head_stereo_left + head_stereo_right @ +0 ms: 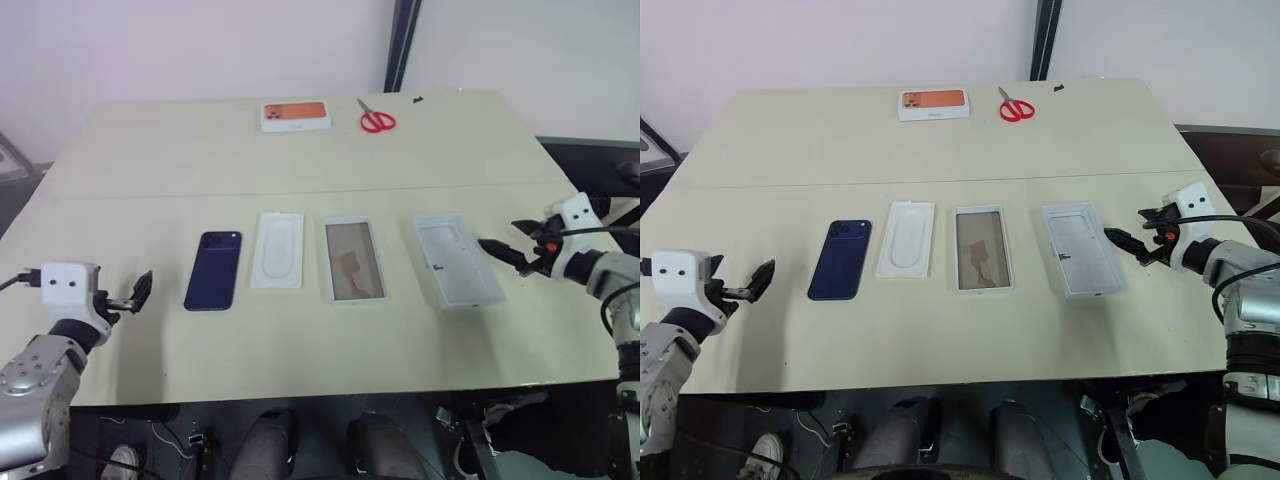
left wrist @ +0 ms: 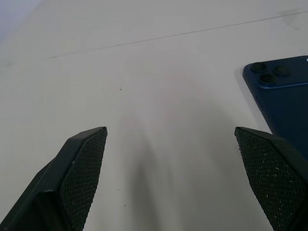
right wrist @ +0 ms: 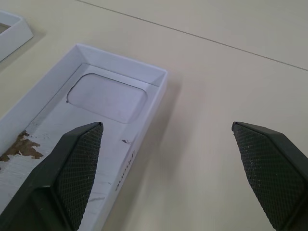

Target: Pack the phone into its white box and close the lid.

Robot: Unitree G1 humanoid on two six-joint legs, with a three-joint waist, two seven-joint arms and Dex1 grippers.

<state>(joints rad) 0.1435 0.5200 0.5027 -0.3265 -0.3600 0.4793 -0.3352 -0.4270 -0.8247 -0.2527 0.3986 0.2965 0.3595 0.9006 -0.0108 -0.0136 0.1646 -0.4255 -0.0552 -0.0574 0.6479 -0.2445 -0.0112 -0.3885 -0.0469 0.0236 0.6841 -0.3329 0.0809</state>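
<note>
Reaching with both grippers wide and empty, we risk the left gripper (image 1: 138,292) sliding the flat phone (image 1: 213,270) rightward into the insert (image 1: 277,250) instead of lifting it.

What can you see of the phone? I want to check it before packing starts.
The phone is a slim navy-blue slab with rounded corners, lying flat on the table with its back up. A cluster of round camera lenses sits in one far corner. It lies leftmost in the row, just left of the thin white insert, apart from it. Nothing touches it; the open left claw is nearby, off to its left.
</note>
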